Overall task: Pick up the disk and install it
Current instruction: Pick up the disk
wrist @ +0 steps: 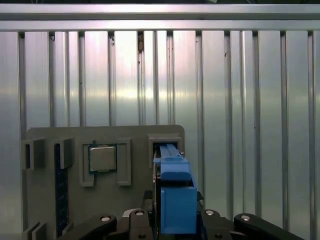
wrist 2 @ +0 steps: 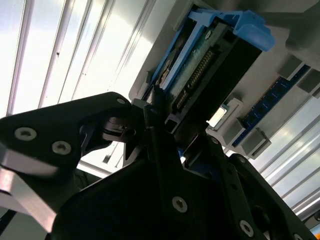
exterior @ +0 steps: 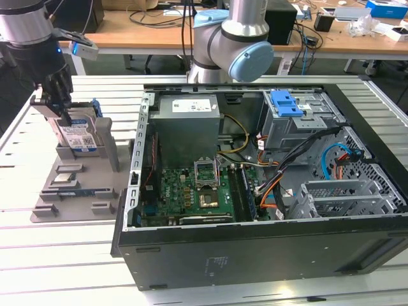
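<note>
One downward-pointing hand (exterior: 58, 111) hangs at the upright disk (exterior: 80, 137), clamped on it.

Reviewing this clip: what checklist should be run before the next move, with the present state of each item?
1. Claw placed at the top edge of the disk: ok.
2. Disk upright in the grey fixture: ok.
3. Disk lifted free of the fixture: not ok, it sits in its slot.
4. Computer case open on top: ok.
5. Drive cage free to take the disk: cannot tell.
</note>
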`<action>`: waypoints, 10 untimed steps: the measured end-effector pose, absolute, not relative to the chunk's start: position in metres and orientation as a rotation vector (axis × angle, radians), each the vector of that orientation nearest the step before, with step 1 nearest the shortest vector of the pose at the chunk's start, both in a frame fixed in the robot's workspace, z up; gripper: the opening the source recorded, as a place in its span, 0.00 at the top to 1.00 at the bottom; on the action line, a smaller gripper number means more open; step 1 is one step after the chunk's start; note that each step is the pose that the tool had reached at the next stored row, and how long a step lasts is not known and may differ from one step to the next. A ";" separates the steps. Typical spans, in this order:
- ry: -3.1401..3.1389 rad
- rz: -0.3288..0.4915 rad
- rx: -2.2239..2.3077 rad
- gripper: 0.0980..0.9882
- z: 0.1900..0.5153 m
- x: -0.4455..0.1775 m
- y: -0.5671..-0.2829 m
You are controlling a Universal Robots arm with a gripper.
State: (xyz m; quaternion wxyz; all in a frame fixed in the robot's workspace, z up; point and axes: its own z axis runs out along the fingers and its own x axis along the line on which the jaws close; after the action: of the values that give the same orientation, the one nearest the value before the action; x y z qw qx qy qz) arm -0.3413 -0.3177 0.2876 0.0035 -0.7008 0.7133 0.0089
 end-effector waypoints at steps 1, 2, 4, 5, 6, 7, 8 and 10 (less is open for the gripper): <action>2.236 0.028 -2.197 0.70 0.289 -0.341 -0.318; 2.236 0.028 -2.197 0.70 0.292 -0.341 -0.318; 2.236 0.028 -2.197 0.70 0.297 -0.341 -0.318; 2.236 0.028 -2.197 0.70 0.300 -0.341 -0.318; 2.236 0.028 -2.197 0.70 0.303 -0.341 -0.318; 2.236 0.028 -2.197 0.70 0.308 -0.341 -0.318; 2.236 0.028 -2.197 0.70 0.311 -0.341 -0.318; 2.236 0.028 -2.197 0.70 0.319 -0.341 -0.318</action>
State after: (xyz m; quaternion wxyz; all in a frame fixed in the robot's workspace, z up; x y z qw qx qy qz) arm -0.3414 -0.3177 0.3195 0.0031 -0.7008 0.7133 0.0090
